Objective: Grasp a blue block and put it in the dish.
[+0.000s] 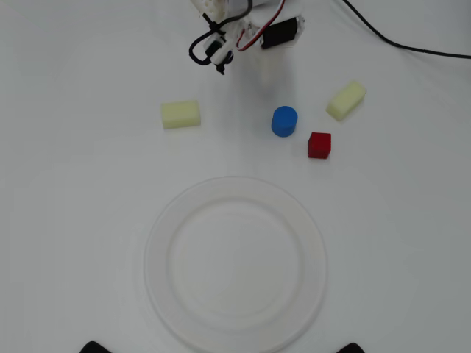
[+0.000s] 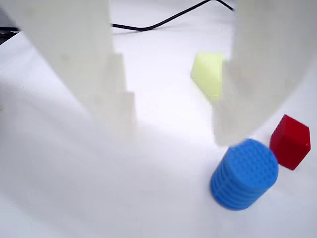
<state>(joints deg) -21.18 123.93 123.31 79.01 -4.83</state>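
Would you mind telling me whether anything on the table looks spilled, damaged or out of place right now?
Nothing stands out. The blue block stands upright beside the red cube, two pale yellow blocks lie flat, and the dish sits empty and undamaged. The gripper is open, with nothing held.

plain white table surface (image 1: pixel 73 220) fills the whole overhead view, matte, evenly lit, with only soft, faint shadows. a black cable (image 1: pixel 397 40) runs across the top right corner in the overhead view and shows again along the far edge in the wrist view (image 2: pixel 163 21). two small dark shapes, (image 1: pixel 94 347) and (image 1: pixel 350 348), sit at the bottom edge of the overhead view, cut off by the frame; no walls, floor or windows visible.
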